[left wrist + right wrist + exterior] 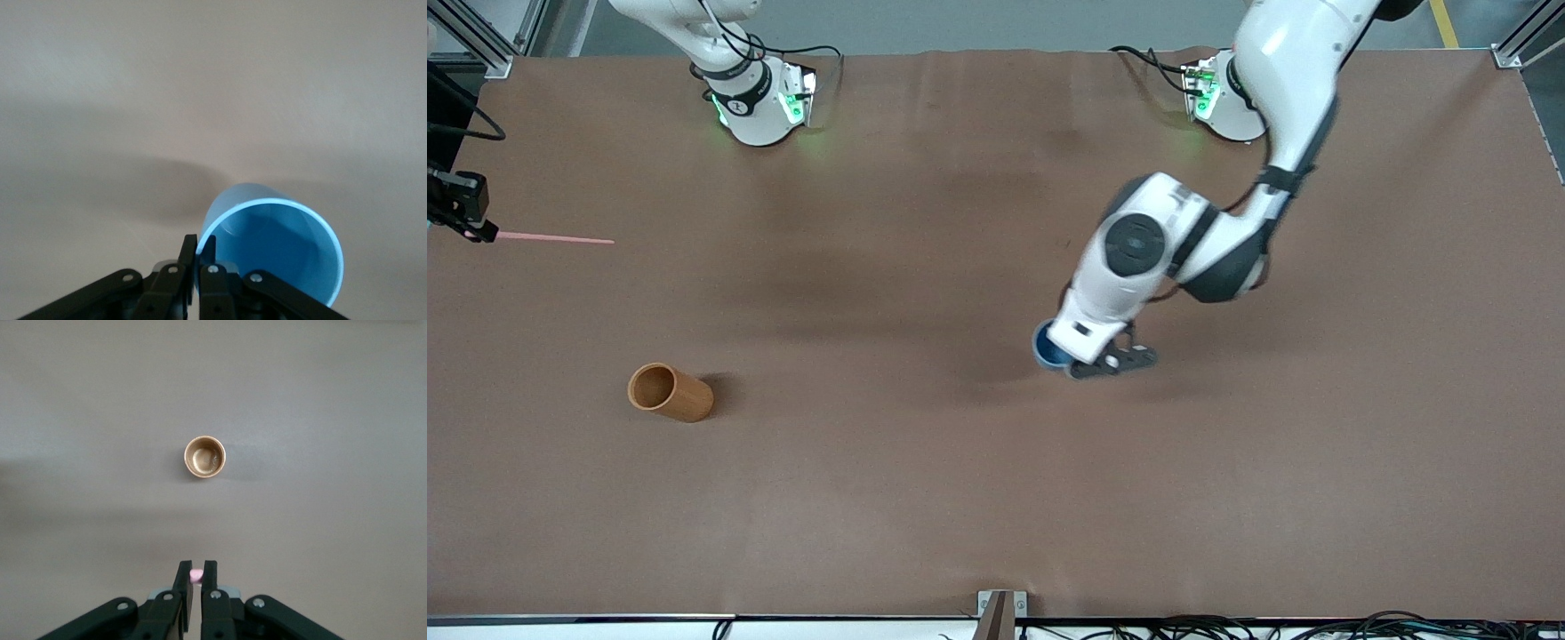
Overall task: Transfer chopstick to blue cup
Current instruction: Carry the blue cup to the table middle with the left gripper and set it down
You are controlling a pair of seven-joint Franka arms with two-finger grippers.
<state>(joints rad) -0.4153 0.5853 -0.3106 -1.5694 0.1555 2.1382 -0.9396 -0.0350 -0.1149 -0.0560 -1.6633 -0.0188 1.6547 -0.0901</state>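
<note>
My right gripper [482, 233] is up in the air over the right arm's end of the table, shut on the top end of the pink chopstick [556, 238]. In the right wrist view the chopstick [197, 574] shows only as a pink tip between the fingers of the gripper [197, 572]. My left gripper [1072, 363] is low over the middle of the table, shut on the rim of the blue cup [1046, 348]. In the left wrist view the cup [280, 250] is tilted with its empty mouth open toward the camera, one finger inside the rim and one outside at the gripper [199, 250].
A brown wooden cup [669, 392] stands upright on the table toward the right arm's end, nearer the front camera than the chopstick. It also shows in the right wrist view [205, 457], seen from above and empty. The brown table cover [925, 498] spreads all round.
</note>
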